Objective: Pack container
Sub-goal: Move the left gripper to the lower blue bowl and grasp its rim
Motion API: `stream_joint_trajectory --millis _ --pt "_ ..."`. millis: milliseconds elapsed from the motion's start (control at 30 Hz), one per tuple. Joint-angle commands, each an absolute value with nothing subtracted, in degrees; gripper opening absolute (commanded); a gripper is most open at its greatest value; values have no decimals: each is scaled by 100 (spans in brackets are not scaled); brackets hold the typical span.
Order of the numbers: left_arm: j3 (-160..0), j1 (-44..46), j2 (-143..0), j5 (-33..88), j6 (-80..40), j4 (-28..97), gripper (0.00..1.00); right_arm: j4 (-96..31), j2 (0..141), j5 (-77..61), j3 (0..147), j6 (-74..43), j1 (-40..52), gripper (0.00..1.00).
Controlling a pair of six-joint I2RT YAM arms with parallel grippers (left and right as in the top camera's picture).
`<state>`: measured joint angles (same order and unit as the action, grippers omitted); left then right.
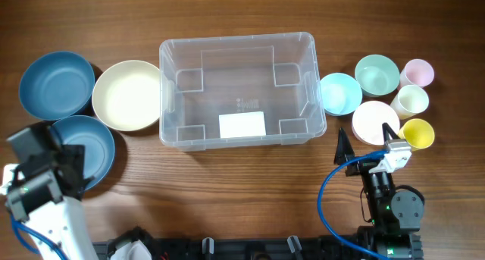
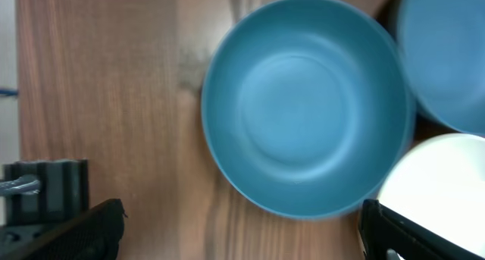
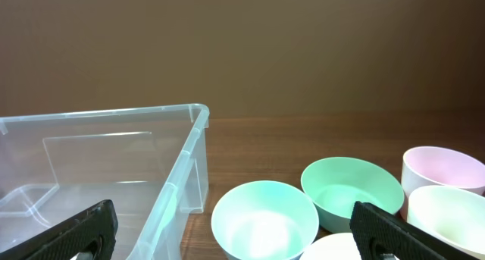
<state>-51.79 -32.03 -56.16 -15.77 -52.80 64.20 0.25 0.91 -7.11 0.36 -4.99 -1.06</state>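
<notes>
— Black fingertips [image 2: 83, 230] of the left gripper [image 2: 242, 233] fill the two bottom corners of the left wrist view. They are spread wide apart above a blue bowl [image 2: 303, 101].

— And the other pincer?

— Same story. The right gripper [image 3: 239, 233] has its tips at the lower corners of its own view, set well apart and closed on no object. Ahead of it stand a pale cyan bowl [image 3: 265, 218], a mint bowl [image 3: 352, 188] and a pink cup [image 3: 443, 165].

— Where is the container?

— The container [image 1: 168, 93] stands upright on the wooden table [image 1: 250, 184], in the upper middle of the overhead frame. A white label [image 1: 242, 125] shows on its base, toward the lower wall.

— What sits beside it?

— A cream bowl [image 1: 127, 95] is just beside its left wall, and a second blue bowl [image 1: 56, 83] lies further left. On the right side, the pale cyan bowl is just beside the container's wall. A white bowl [image 1: 373, 122], a cream cup [image 1: 412, 100] and a yellow cup [image 1: 417, 133] cluster at the right of the frame, near the right arm.
</notes>
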Motion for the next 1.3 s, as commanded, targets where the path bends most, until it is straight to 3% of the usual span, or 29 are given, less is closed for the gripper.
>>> stream_joint_trajectory --millis 0,100,300,433,733,833,1267 --pt "-5133 -4029 -6099 -928 -4508 6361 100 56 80 -716 30 -464 -93 100" --pt "-5133 -4471 -6399 -270 -4204 6287 100 56 80 -716 30 -464 -93 100" --pt "-5133 -5072 -6987 -193 -4195 6230 98 56 80 -716 30 -464 -93 100" --pt "-5131 -5092 -7474 -434 -4195 6147 86 56 80 -716 30 -464 -93 100" --pt "-5131 -5092 -8108 -499 -4066 5859 88 56 80 -716 30 -464 -93 100" --pt "-5131 -5092 -8230 -497 -4066 5741 79 56 80 -716 30 -462 -93 100" --pt "-4449 -5089 -8333 -539 -4069 4648 81 56 80 -716 30 -467 -93 99"
